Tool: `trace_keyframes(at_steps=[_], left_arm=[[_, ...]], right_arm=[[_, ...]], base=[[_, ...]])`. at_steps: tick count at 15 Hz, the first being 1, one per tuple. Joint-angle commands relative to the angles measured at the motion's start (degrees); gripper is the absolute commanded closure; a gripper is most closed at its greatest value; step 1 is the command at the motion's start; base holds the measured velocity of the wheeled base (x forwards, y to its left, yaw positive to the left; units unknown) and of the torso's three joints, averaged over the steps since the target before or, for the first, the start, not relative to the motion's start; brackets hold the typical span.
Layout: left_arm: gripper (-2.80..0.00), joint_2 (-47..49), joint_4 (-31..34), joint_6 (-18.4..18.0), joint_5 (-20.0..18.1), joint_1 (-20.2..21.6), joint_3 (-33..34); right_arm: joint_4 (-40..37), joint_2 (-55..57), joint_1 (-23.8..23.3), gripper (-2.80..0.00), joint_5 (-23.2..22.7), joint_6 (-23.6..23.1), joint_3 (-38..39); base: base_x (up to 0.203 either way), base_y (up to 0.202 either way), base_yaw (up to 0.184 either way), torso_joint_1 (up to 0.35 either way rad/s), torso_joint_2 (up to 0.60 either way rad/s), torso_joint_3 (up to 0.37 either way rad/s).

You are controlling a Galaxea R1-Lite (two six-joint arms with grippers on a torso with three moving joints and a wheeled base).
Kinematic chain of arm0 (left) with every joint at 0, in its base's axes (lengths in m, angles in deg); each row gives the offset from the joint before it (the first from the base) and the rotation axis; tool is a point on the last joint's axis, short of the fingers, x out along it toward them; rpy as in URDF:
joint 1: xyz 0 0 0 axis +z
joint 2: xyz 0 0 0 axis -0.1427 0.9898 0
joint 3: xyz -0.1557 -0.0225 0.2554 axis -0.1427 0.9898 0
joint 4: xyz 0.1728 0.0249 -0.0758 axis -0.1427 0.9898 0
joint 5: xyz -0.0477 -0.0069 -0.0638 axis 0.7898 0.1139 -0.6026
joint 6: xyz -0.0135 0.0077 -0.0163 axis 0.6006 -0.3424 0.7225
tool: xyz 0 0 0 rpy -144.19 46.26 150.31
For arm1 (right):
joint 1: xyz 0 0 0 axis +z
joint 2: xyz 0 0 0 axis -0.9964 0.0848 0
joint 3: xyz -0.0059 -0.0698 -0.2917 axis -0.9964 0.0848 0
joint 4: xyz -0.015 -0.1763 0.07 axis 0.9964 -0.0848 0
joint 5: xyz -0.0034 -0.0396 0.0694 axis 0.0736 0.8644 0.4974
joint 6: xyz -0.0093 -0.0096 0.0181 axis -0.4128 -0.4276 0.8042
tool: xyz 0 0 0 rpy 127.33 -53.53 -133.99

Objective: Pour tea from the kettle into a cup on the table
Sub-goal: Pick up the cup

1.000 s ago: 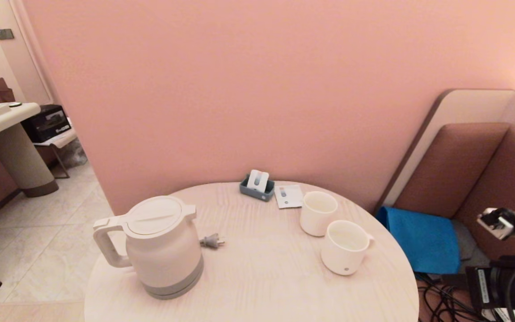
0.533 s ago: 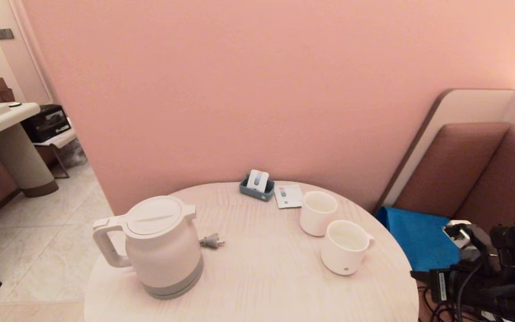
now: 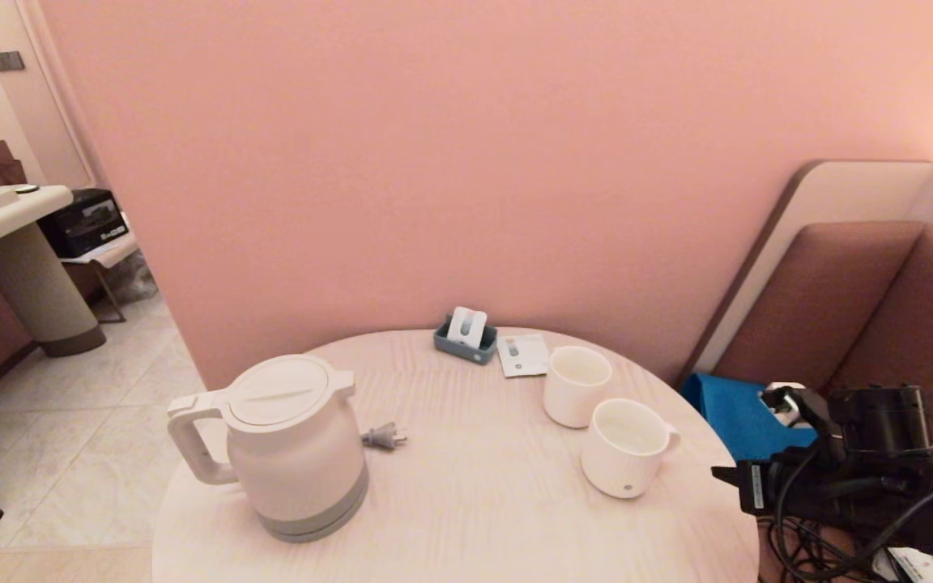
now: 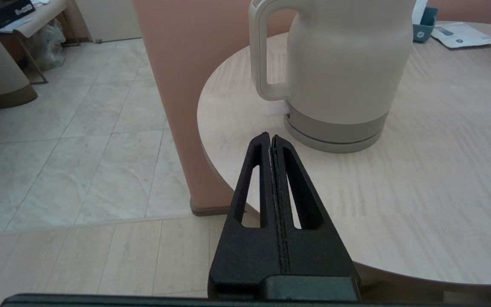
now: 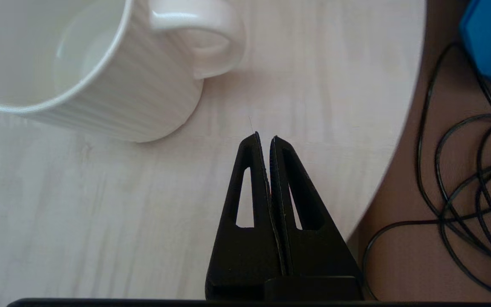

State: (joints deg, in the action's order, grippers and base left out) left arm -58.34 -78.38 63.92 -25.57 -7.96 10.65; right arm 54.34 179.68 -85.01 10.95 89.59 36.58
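Observation:
The cream-white kettle [image 3: 292, 445] stands on the left of the round pale-wood table [image 3: 475, 502], its loop handle turned to the left. The ribbed white mug [image 3: 627, 447] stands at the right, handle to the right, empty. My left gripper [image 4: 270, 138] is shut with nothing in it and sits by the table's near left edge, just short of the kettle [image 4: 343, 72] and its handle. My right gripper [image 5: 264, 138] is shut and empty above the table's right edge, close to the mug [image 5: 88, 72] and its handle. The right arm [image 3: 863, 470] reaches in from the right.
A smooth cup [image 3: 576, 385] stands just behind the mug. A grey plug [image 3: 384, 437] lies beside the kettle. At the back are a small blue holder [image 3: 466, 334] and a white packet [image 3: 521, 356]. A blue cloth [image 3: 730, 409] and black cables [image 5: 463, 179] lie right of the table.
My right arm has swung left from the far right edge of the picture toward the table's right edge and the mug. Kettle and cups have not moved.

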Motion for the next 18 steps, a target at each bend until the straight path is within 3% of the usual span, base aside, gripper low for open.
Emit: trace_keyframes(at_steps=[1, 5, 6, 18], left_arm=[[0.00, 0.0, 0.0, 0.0, 0.0, 0.0, 0.0], [0.00, 0.0, 0.0, 0.0, 0.0, 0.0, 0.0], [0.00, 0.0, 0.0, 0.0, 0.0, 0.0, 0.0], [0.00, 0.0, 0.0, 0.0, 0.0, 0.0, 0.0]], right_arm=[[0.2, 2.0, 0.1, 0.00, -0.2, 0.1, -1.1], [0.2, 3.4, 0.1, 0.00, -1.5, 0.0, -3.2], [0.2, 3.4, 0.2, -2.80, -1.5, -0.1, -3.2], [0.3, 6.9, 0.2, -2.80, -0.8, 0.0, -6.6]], base=[[0.000, 0.000, 0.000, 0.000, 0.00, 0.000], [0.000, 0.000, 0.000, 0.000, 0.00, 0.000], [0.000, 0.000, 0.000, 0.000, 0.00, 0.000], [0.000, 0.000, 0.000, 0.000, 0.00, 0.000]])
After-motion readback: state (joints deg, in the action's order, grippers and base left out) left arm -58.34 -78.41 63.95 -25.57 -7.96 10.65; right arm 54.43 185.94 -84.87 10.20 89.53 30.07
